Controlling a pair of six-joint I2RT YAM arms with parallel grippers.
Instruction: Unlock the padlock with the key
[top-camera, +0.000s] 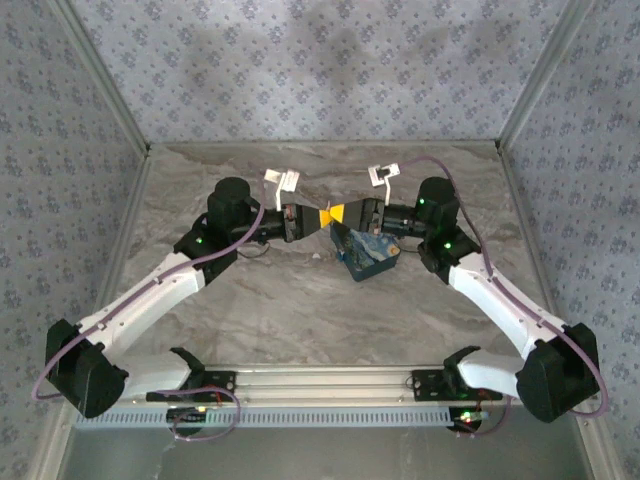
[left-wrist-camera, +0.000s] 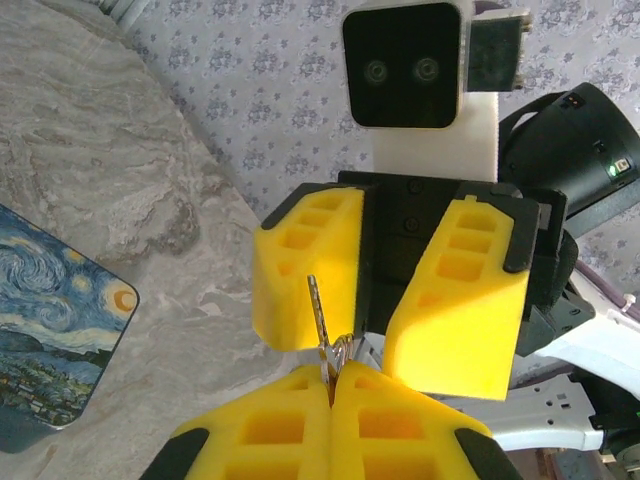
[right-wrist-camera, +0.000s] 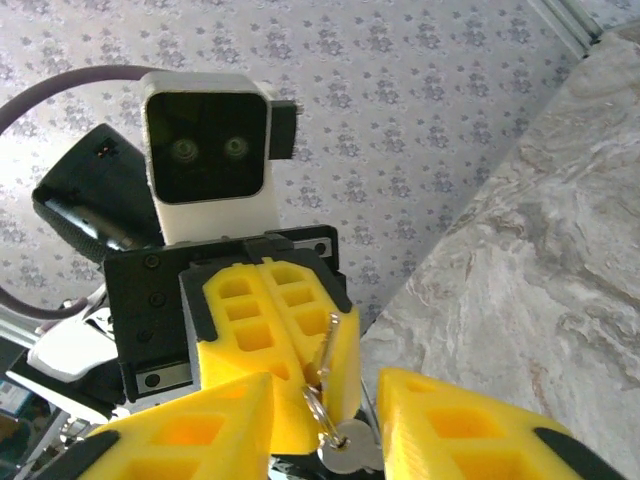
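Left gripper (left-wrist-camera: 332, 385) clamped on key (left-wrist-camera: 318, 320) near blue box (left-wrist-camera: 50, 330); right gripper (right-wrist-camera: 325, 420) spread apart, key ring (right-wrist-camera: 314, 398) showing from right wrist.

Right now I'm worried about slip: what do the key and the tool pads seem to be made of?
The key is thin, silvery and glinting, so probably bare metal. The left tool has pads that are matte yellow with moulded pockets: plastic or rubber, I can't tell which.

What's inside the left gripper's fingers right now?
A key, blade sticking out toward the open right gripper. The left gripper's shut pads cover its head; a key ring shows beside it.
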